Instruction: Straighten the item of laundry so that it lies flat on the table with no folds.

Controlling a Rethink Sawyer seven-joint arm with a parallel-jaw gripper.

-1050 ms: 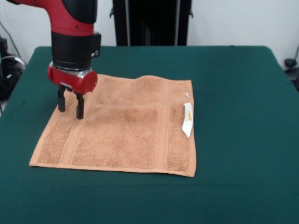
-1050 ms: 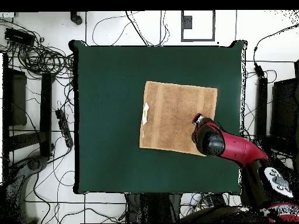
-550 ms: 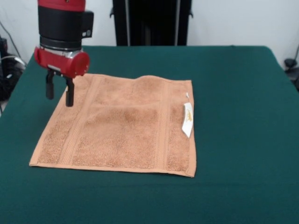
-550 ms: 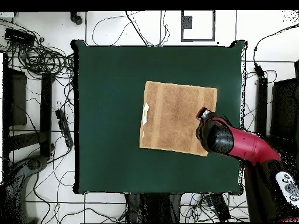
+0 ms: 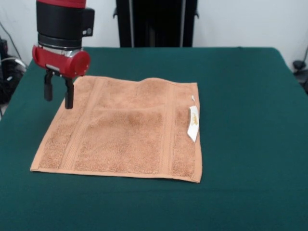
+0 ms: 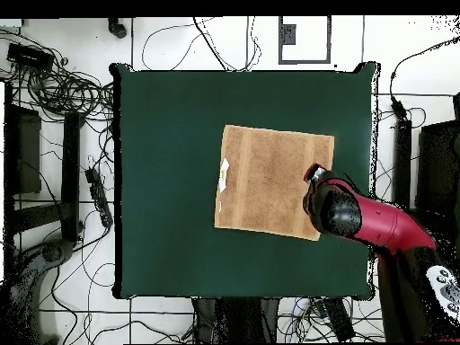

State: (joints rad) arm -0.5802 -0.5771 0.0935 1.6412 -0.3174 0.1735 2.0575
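The towel (image 5: 126,131) lies spread on the table (image 5: 240,120), a little left of the middle in the front view, and it looks almost flat. Its near edge and both side edges run straight. The white label (image 5: 193,123) sits at its right edge, turned up onto the cloth. Only the far edge is uneven, with a low ripple near its middle, and I judge that to be the last thing left to smooth. The towel is roughly square, so it has no real long axis; its woven bands run from far to near, one by each side edge.

The gripper (image 5: 57,97) hangs over the towel, just inside its left edge and clear of the cloth. From it the towel spreads to the right. The two black fingers (image 5: 69,95) point down at a slant with a plain gap between them and nothing in it, so the jaws stand apart and empty. The overhead view agrees: the red arm (image 6: 373,225) reaches in over that edge (image 6: 316,180), with most of the towel lying beyond it.

The wrist is tilted, the red collar aslant. Any further tug would start from this edge, pulling outward and away from the label side.
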